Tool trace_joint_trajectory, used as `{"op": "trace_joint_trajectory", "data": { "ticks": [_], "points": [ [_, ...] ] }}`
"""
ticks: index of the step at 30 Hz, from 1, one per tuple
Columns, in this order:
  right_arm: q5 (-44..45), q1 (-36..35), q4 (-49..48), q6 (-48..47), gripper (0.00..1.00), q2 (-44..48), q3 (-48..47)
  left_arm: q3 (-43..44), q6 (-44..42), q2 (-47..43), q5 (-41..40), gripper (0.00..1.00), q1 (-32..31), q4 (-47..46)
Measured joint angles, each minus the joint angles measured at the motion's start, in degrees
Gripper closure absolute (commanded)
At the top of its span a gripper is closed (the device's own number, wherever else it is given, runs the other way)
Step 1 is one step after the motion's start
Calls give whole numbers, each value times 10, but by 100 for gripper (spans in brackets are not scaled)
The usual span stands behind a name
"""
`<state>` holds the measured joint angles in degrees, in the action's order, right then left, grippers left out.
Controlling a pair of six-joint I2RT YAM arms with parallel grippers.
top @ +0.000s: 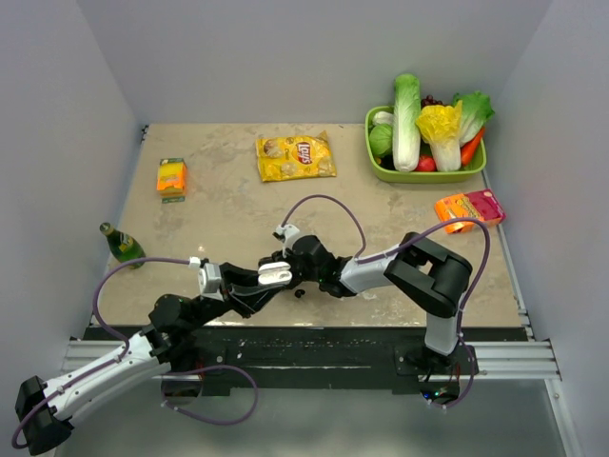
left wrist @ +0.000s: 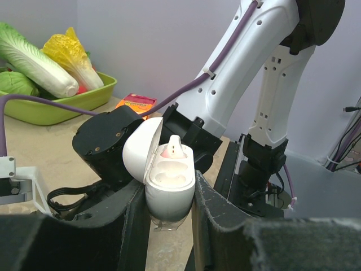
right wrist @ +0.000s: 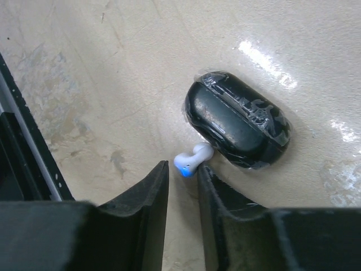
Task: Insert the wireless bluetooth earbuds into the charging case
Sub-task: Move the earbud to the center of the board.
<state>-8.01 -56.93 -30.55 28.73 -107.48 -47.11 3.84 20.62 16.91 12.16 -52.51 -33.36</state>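
Note:
The white charging case [left wrist: 169, 186] stands upright with its lid flipped open, and my left gripper [left wrist: 169, 204] is shut on its body. One whitish earbud [left wrist: 172, 150] sits in the case's far slot; the near slot shows empty. From above, the case [top: 275, 276] is lifted at the table's front middle, right beside my right gripper [top: 297, 283]. The right gripper [right wrist: 183, 169] points down at the table with its jaws a narrow gap apart. A white earbud [right wrist: 192, 160] with a blue light lies at their tips, touching the right finger [right wrist: 211, 186].
A black tape-wrapped case [right wrist: 237, 127] lies on the table against the earbud. Further off are a green basket [top: 424, 174] of vegetables, a yellow chips bag [top: 296, 157], an orange packet [top: 171, 177], a green bottle [top: 122, 245] and orange-pink packets [top: 469, 208].

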Motion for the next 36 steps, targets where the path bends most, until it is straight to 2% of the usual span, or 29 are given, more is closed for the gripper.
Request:
{"op": "trace_joint_trajectory", "data": {
  "ticks": [2,11,20,25,28,32,36],
  "points": [
    [8,0,2,2,83,0,1,0,0,0,0,100,0,0],
    [31,0,5,3,96,24,29,0,4,0,0,100,0,0],
    [63,5,50,-9,98,127,107,0,4,0,0,100,0,0],
    [71,53,70,-17,96,173,120,0,4,13,0,100,0,-13],
    [73,96,81,-23,89,175,119,0,8,30,-2,100,0,-25],
    [86,126,119,-37,62,164,106,0,9,45,-4,100,0,-30],
    [90,129,140,-49,47,161,98,0,9,48,-5,100,0,-32]
  ]
}}
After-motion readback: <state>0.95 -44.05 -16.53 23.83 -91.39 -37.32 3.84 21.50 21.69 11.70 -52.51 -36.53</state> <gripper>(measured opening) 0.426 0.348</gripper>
